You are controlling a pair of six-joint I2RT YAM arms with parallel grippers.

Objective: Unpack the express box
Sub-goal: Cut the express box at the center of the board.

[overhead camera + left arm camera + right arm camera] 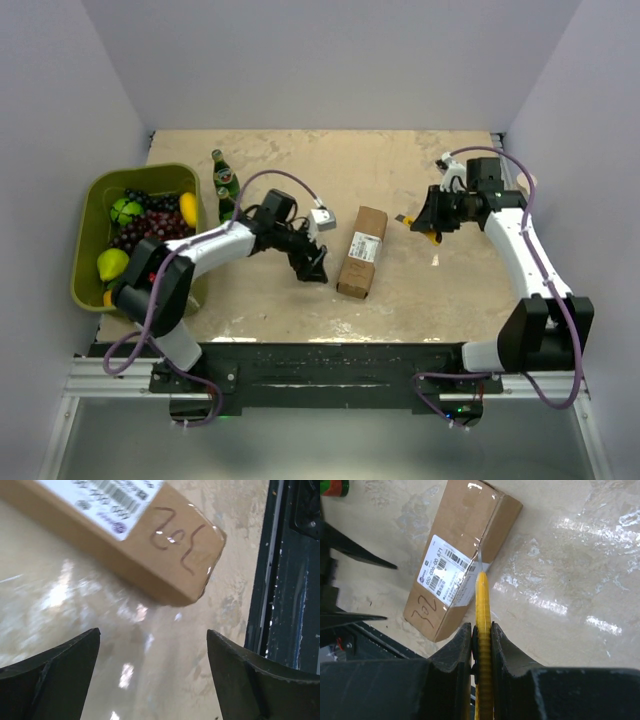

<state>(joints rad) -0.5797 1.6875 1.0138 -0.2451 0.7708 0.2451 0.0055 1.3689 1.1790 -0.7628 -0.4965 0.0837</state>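
The box at the centre of the overhead view is plain brown cardboard. It has a white label printed with black bars and text, and dark handwritten figures on its bare end. The knife is yellow and the table is mottled beige, while at the left an olive-green bin holds dark purple grapes, a yellow lemon and green fruit, beside two green bottles.
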